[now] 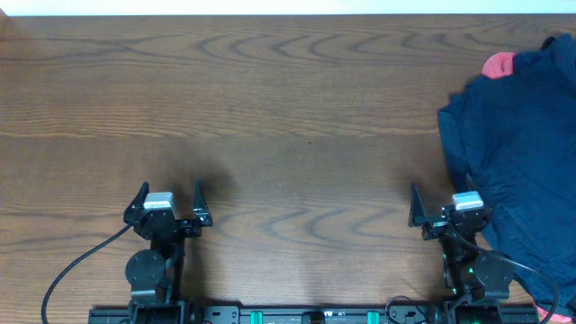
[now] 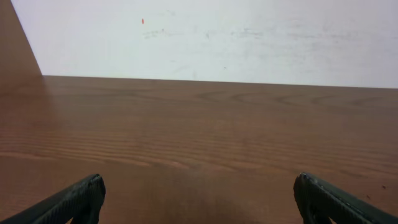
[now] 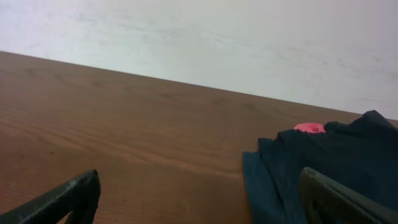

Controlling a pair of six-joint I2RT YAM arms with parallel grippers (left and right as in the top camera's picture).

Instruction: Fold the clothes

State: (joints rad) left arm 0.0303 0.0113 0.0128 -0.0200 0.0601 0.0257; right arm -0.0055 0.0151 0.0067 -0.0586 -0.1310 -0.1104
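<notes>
Overhead view of a brown wood-grain tabletop (image 1: 288,108) with two black robot arms at its near edge. The left gripper (image 1: 170,190) is held well above bare wood, with its two fingers spread wide and nothing between them. The right gripper (image 1: 441,193) is also spread wide and holds nothing.

A rumpled heap of dark navy clothes (image 1: 522,135) lies just beside the right gripper, on its right, and stretches well ahead of it towards the far edge of the tabletop. The right finger of this gripper sits at the near left edge of the cloth, but it is not possible to tell whether they touch. A small pink-red piece (image 1: 498,64) peeks out at the far side of the heap, ahead and to the right of the right gripper.

The clothes are well apart from the left gripper, far off to its right. A pale wall (image 2: 217,37) rises beyond the tabletop
</notes>
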